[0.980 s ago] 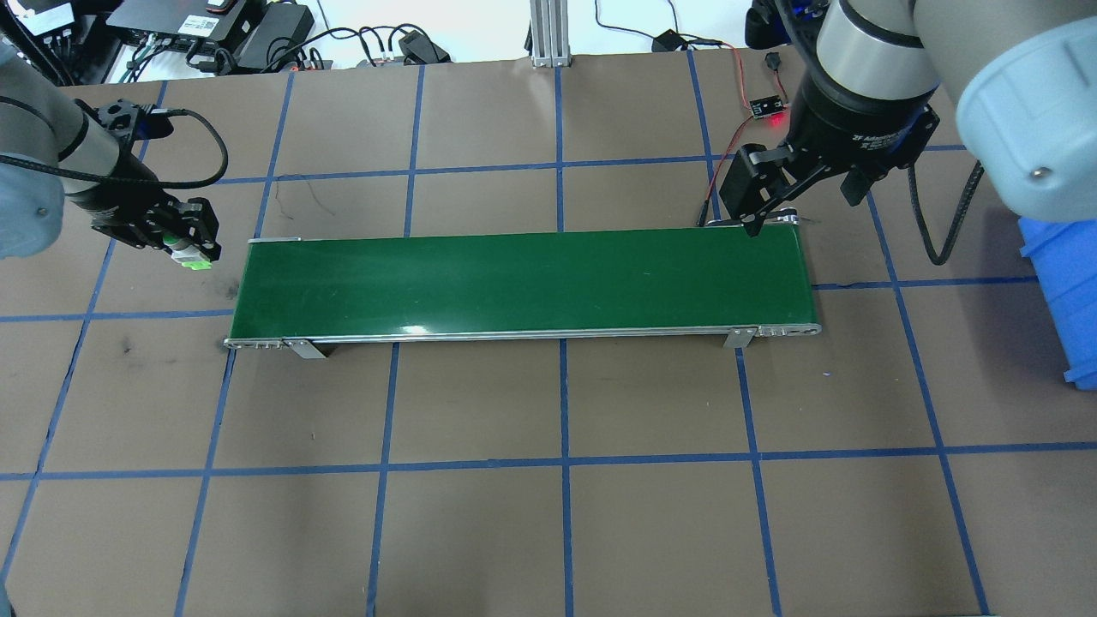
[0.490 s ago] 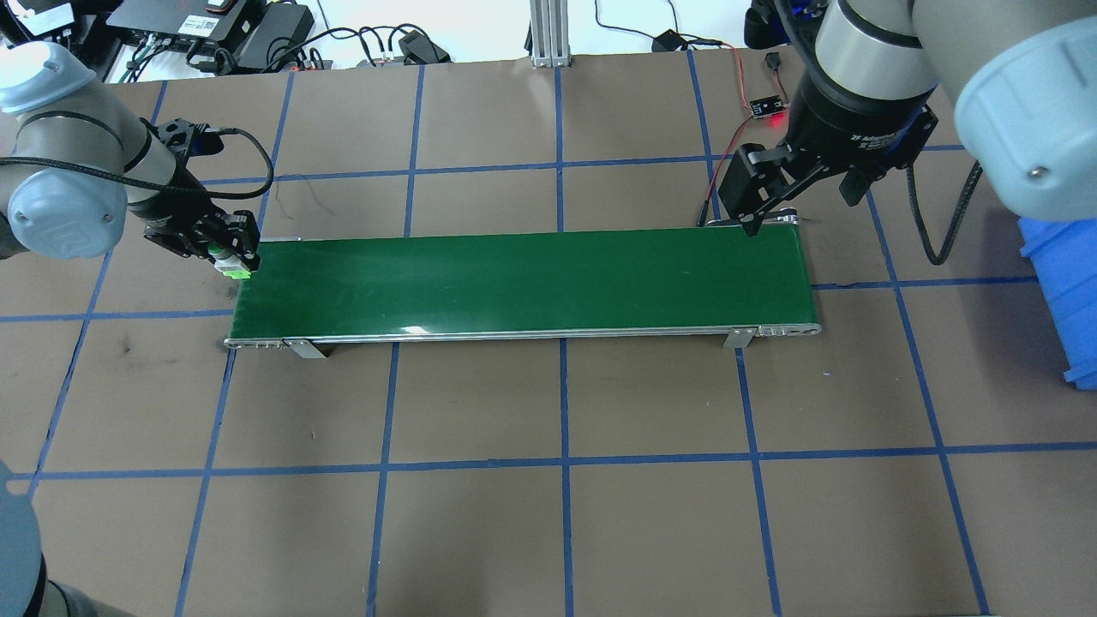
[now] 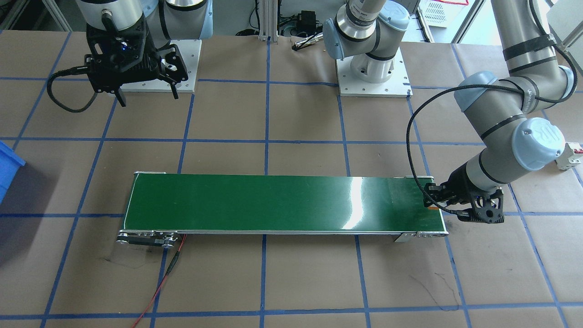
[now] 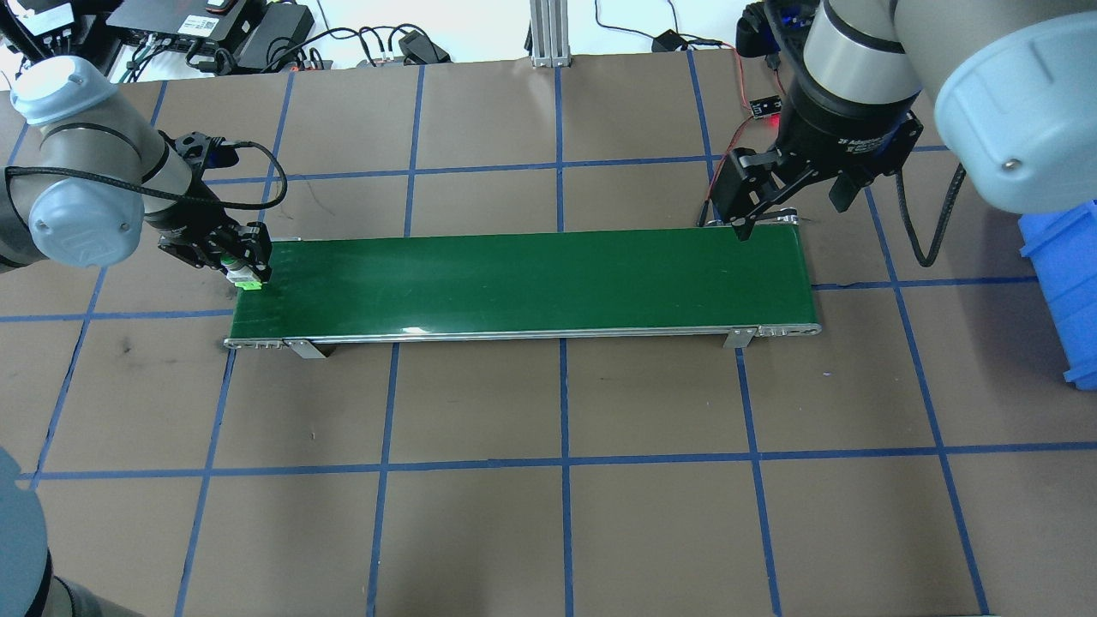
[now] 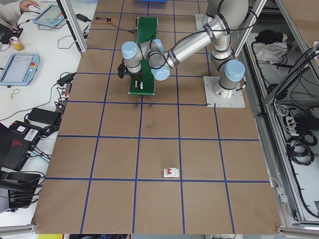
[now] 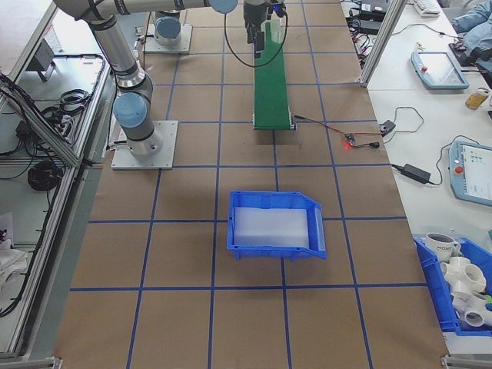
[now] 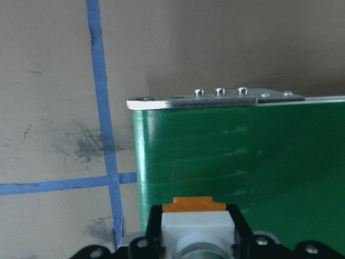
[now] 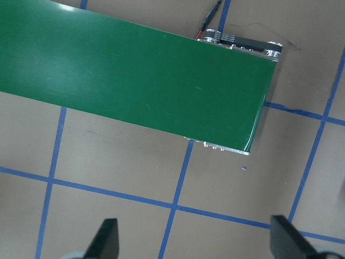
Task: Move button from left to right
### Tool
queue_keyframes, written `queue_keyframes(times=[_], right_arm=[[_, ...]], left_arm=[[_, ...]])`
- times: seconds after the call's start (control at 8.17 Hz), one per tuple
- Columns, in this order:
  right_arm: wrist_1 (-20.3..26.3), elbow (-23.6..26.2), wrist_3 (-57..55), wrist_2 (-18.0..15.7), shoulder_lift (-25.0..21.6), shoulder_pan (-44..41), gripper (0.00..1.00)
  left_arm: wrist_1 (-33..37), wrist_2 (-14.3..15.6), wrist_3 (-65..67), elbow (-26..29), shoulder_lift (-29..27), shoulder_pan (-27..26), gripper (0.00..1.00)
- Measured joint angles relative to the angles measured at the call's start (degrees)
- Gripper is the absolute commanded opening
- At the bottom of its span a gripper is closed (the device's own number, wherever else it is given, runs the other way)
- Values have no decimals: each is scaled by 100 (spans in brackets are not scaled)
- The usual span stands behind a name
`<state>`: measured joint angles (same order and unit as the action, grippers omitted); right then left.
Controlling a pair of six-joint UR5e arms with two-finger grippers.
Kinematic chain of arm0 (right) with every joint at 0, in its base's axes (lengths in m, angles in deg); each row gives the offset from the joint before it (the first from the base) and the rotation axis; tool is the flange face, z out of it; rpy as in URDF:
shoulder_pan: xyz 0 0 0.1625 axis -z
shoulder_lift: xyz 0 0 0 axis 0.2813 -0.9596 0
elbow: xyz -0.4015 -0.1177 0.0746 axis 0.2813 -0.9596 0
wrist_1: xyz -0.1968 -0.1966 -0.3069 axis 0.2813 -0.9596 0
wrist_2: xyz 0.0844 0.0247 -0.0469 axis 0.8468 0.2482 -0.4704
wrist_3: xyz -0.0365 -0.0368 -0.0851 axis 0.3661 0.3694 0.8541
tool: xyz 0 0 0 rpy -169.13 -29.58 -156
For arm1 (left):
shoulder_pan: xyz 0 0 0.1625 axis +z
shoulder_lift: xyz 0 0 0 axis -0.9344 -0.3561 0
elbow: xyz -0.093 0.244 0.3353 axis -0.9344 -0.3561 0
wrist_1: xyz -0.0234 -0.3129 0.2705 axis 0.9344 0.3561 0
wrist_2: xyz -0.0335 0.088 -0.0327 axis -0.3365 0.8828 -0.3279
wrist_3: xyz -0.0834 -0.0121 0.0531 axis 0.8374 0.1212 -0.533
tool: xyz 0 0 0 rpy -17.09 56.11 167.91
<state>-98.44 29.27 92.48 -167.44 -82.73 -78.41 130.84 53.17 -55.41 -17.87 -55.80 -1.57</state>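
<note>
Gripping the button [image 4: 245, 276], the left gripper [image 4: 243, 267] hangs over the green conveyor belt's [image 4: 523, 281] near end.
Right gripper [image 4: 793, 201] spread open, far along the belt; beyond it, the blue bin [image 6: 275, 223] holds nothing visible.

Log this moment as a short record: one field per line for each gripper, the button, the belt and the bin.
left gripper: shut on the button, at the belt's left end
button: green cap, white body, orange base; held over the belt's end, not released
right gripper: open, holding nothing, above the belt's right end
belt: green conveyor, nothing lying on it
bin: blue, on the table beyond the belt's right end
</note>
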Motion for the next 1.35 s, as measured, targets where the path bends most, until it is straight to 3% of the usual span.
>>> queue_keyframes(times=[0.12,0.37,0.61,1.1,1.35], right_arm=[[-2,4,-12,5,30,0,100],[-45,2,-36,14,46,6,100],[-180,1,-60,12,50,8,100],[-474,9,-71,6,213,16,100],[-524,23,-159,18,427,18,100]], left_arm=[[-140,6,5,-125,1,-2,99],[-257,41,9,-272,7,-5,100],[222,245,97,-294,106,-69,100],[1178,342,696,-72,1039,-916,100],[1611,337,799,125,1434,-1019,100]])
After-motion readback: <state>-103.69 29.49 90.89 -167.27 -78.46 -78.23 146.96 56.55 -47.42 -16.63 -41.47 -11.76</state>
